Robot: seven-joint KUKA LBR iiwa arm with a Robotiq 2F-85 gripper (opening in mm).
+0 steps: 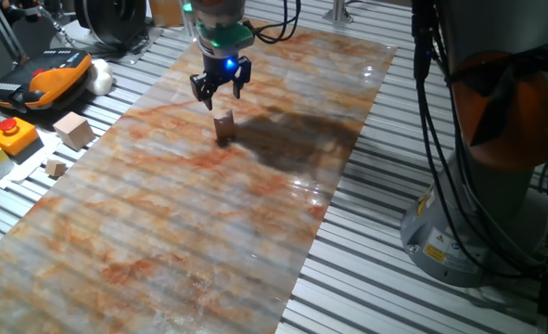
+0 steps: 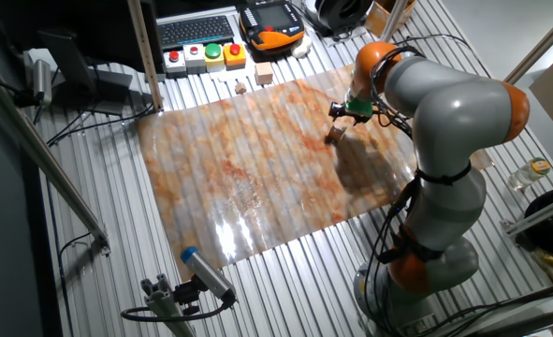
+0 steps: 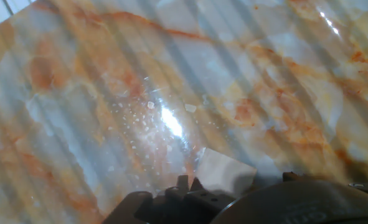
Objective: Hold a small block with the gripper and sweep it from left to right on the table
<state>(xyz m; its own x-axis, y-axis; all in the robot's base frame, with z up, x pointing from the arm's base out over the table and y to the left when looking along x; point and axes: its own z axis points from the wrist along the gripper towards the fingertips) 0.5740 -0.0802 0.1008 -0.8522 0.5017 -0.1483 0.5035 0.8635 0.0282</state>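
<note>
The small block sits on the marble sheet just below the gripper, apart from its fingertips; left of the gripper, off the sheet's edge, lie a larger cube and a tiny cube; farther left stands a button box.

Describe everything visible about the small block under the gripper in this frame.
The small block is a plain light-brown wooden cube, standing on the marbled sheet near its far end. It casts a short shadow there. The gripper hangs just above it with its fingers spread, not touching it. Nothing else touches the block. In the hand view a pale corner shows at the lower edge, probably the block's top.
</note>
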